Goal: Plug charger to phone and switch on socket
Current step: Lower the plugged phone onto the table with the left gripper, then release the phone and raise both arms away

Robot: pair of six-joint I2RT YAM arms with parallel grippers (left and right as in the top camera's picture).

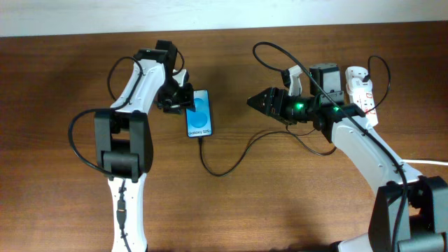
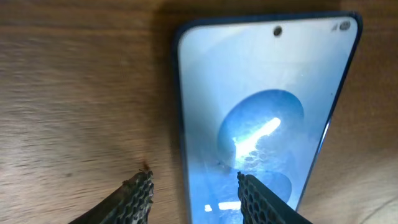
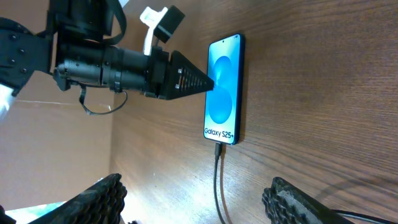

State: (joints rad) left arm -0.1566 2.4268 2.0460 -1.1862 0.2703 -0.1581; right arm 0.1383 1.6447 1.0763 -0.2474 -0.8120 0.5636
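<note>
Here, charger (image 3: pixel 217 177) tip in phone (image 1: pixel 199 114) port; left tool (image 2: pixel 194 183) and right tool (image 1: pixel 252 102) both spread apart, empty.

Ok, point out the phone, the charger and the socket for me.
phone (image 1: pixel 199 112), overhead view, middle of the blue screen.
charger (image 3: pixel 217 180), right wrist view, cable just below the phone.
socket (image 1: pixel 360 87), overhead view, white body near its upper end.

We can read one text only: black letters "Galaxy S25+" at the cable end of the phone's (image 3: pixel 224 87) blue screen, seen from the right wrist. From overhead it is too small to read.
</note>
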